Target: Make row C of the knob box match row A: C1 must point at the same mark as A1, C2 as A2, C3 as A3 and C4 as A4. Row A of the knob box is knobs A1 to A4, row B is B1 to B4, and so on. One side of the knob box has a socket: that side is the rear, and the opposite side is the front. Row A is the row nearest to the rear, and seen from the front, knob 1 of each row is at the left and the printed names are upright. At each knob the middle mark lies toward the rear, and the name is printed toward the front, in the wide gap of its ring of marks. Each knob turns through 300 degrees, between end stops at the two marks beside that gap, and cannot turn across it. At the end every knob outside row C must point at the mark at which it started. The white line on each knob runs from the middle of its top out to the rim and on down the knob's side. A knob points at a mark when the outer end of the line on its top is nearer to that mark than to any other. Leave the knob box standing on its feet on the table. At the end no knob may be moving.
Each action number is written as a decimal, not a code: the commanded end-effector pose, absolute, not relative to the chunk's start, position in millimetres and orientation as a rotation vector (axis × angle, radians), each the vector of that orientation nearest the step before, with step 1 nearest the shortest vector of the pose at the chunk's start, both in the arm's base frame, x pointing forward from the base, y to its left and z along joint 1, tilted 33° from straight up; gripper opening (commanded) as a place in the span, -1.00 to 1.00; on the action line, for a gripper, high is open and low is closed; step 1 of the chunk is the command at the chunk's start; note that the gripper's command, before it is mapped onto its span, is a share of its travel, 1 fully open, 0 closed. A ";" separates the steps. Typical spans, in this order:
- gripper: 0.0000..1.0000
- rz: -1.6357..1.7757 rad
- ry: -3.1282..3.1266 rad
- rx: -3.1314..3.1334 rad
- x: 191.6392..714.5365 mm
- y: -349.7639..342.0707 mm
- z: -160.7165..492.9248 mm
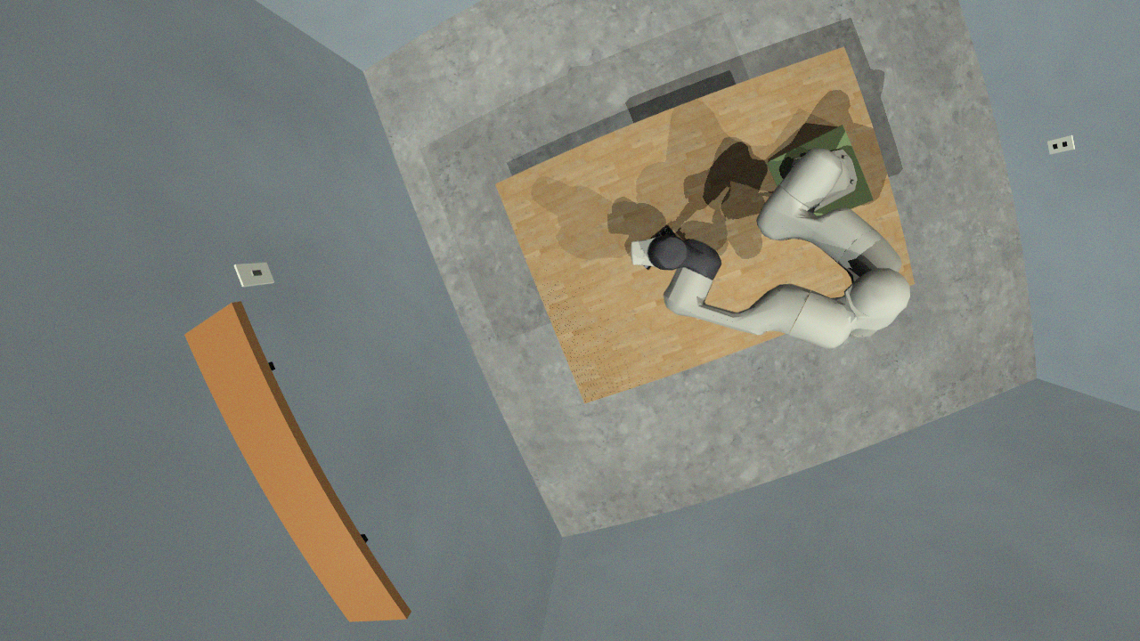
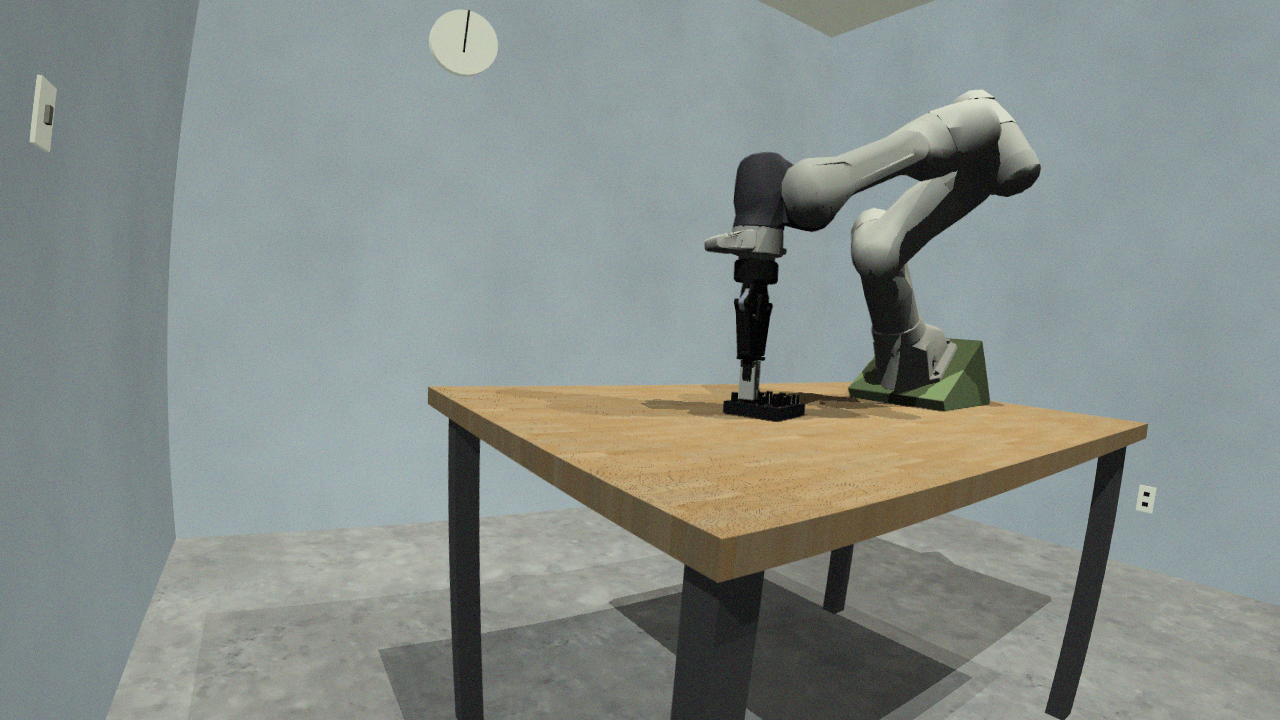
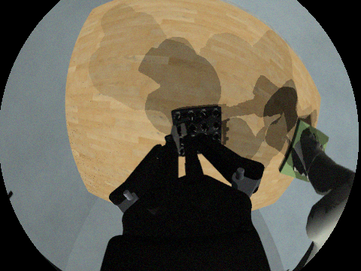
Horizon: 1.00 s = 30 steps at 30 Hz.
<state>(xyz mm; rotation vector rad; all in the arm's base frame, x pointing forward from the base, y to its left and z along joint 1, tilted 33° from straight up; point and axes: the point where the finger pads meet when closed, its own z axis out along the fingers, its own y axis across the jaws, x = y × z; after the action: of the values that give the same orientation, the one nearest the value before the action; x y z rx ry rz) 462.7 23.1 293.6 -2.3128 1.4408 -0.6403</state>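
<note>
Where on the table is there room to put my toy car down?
The wide stretch of table between its near edges and the knob box is free. It is crowded around the box, where the end effector reaches down, and at the green base.
</note>
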 end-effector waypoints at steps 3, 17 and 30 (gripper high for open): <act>-0.90 -0.681 1.282 -2.432 462.8 22.0 292.9; -0.90 -0.740 1.006 -2.606 462.8 22.0 292.9; -0.90 -0.783 0.760 -2.731 462.8 22.0 292.9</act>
<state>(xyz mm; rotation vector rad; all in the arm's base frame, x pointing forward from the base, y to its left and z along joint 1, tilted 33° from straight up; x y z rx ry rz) 462.7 23.3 293.7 -2.6468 0.9434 -0.7496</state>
